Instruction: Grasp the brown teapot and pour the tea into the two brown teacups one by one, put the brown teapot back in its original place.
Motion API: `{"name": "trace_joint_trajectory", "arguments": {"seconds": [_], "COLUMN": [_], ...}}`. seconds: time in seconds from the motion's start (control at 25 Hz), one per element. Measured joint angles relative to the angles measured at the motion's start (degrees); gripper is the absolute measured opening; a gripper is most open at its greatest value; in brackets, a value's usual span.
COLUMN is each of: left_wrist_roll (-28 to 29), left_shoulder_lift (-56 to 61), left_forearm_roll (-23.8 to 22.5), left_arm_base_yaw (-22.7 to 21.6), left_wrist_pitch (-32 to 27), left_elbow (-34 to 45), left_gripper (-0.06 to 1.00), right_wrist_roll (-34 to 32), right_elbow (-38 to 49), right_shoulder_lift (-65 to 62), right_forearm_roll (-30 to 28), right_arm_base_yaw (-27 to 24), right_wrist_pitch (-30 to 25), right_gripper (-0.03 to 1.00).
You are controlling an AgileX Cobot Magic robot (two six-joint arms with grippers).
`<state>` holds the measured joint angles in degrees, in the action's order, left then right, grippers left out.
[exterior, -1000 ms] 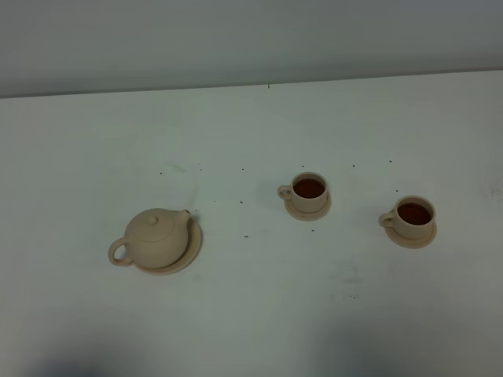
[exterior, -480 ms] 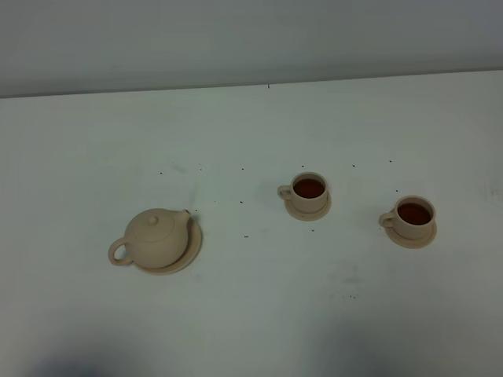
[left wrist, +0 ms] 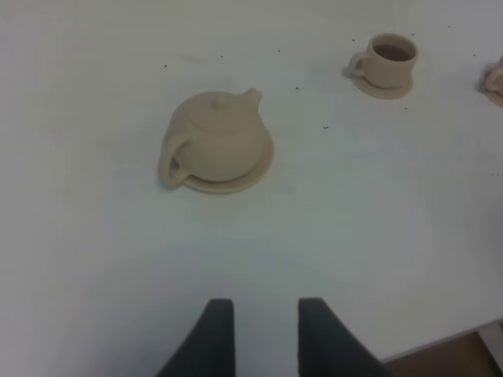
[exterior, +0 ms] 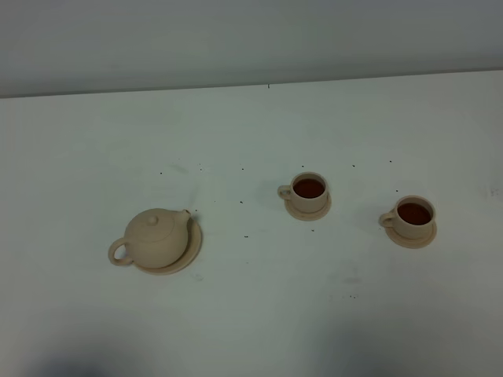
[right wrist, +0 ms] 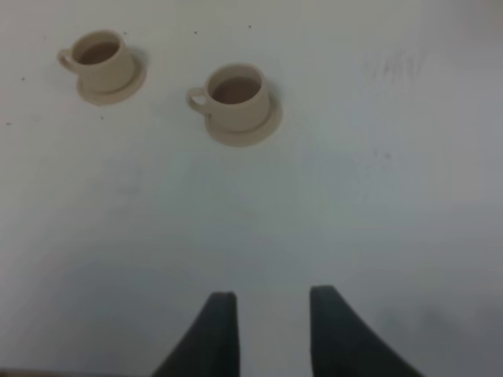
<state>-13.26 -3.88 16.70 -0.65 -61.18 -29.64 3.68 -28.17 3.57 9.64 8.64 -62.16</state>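
left claw [left wrist: 260, 334] — parted, empty | right claw [right wrist: 268, 326] — parted, empty | teapot [exterior: 157, 238] on saucer [exterior: 189, 253]

In the left wrist view the second teacup [left wrist: 495, 78] is cut by the frame edge, only its rim showing.

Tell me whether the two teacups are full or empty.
Both hold tea: dark reddish-brown liquid shows inside the nearer-middle teacup and the right teacup.
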Motion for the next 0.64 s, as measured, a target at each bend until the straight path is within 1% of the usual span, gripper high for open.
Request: {"name": "trace_joint_trajectory", "arguments": {"seconds": [0.64], "left_wrist_roll": [0.16], "left_shoulder_lift": [0.0], "left_forearm_roll": [0.0], "left_arm_base_yaw": [0.0], "left_wrist_pitch": [0.05], "left_elbow": [0.0], "left_gripper": [0.22], "right_wrist_roll": [0.08], "right_elbow": [0.0], "right_shoulder_lift": [0.0], "right_forearm_roll": [0.0], "right_arm_base_yaw": [0.0], "right_wrist_pitch": [0.0], "right_gripper": [0.24]}}
